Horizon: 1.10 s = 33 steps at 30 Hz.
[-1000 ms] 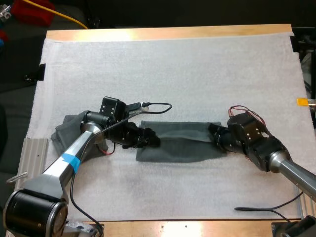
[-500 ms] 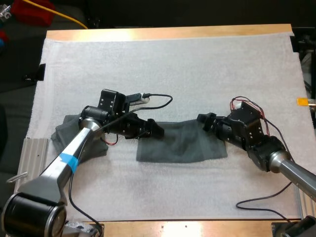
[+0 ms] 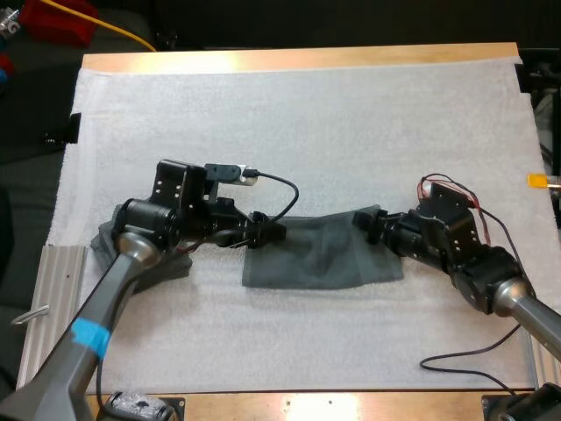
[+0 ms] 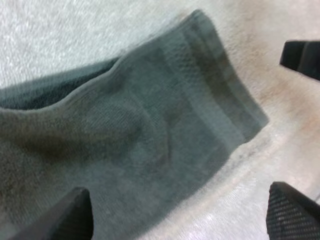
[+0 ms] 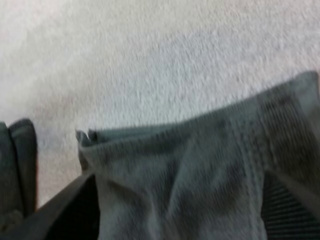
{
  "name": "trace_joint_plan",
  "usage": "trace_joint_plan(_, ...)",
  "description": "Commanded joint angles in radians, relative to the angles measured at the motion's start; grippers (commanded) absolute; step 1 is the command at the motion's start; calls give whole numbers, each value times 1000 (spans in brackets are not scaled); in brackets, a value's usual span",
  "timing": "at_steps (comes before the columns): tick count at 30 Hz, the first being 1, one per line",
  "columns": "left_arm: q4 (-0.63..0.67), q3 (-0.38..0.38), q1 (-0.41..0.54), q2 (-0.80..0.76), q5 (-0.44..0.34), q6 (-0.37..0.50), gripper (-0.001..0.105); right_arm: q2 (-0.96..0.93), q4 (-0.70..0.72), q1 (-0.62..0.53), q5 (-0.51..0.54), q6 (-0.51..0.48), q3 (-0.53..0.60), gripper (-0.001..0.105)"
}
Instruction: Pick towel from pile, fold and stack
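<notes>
The flat towel (image 3: 320, 256) lies on the white mat (image 3: 307, 123), a little toward 6 o'clock from the mat's middle. Its long side runs from 9 to 3 o'clock. It looks doubled over: the left wrist view shows a darker layer under the upper one, and a woven band along the short end.

My left pincer (image 3: 275, 232) is above the flat towel's 10 o'clock corner. Its fingers (image 4: 75, 215) stand wide apart, with that corner of the cloth lying on the mat well below them and neither pad pressing it.

My right pincer (image 3: 368, 221) is at the flat towel's 2 o'clock corner, where the far edge rides up slightly. Its fingers (image 5: 292, 210) are spread too, with the cloth lying lightly creased below them. They do not clamp it, though I cannot tell whether a pad brushes the fabric.

The crumpled towel (image 3: 110, 239) lies at the mat's 9 o'clock edge, partly under my left arm (image 3: 114, 289), well apart from the flat one. A band of plain blue tape (image 3: 88, 333) wraps that arm. The wooden table (image 3: 289, 58) shows as a strip at 12 o'clock beyond the mat.
</notes>
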Motion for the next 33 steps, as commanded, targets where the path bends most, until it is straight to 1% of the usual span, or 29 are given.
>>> trace_joint_plan(1,16,-6,0,-26,-7,6,69,-20,36,-4,-11,-34,-8,66)
trace_joint_plan(5,61,-6,0,-100,-7,12,69,-77,110,-4,-11,-61,-8,66)
trace_joint_plan(9,120,-6,0,-192,-25,13,69,-139,176,-4,-11,-85,-8,66)
trace_joint_plan(13,179,-6,0,-282,-51,13,69,-194,240,-4,-11,-96,-8,66)
trace_joint_plan(21,292,-6,0,-478,-60,13,69,-301,335,-4,-9,-97,-8,66)
trace_joint_plan(25,327,-6,0,-548,-60,-2,69,-342,383,-4,-7,-105,-8,66)
trace_joint_plan(27,337,-6,0,-593,-63,-23,69,-363,416,-4,-7,-113,-8,66)
trace_joint_plan(31,363,-6,0,-658,-104,-33,69,-391,457,-4,-7,-122,-8,66)
trace_joint_plan(33,374,-6,0,-684,-107,-33,69,-403,470,-4,-7,-138,-8,66)
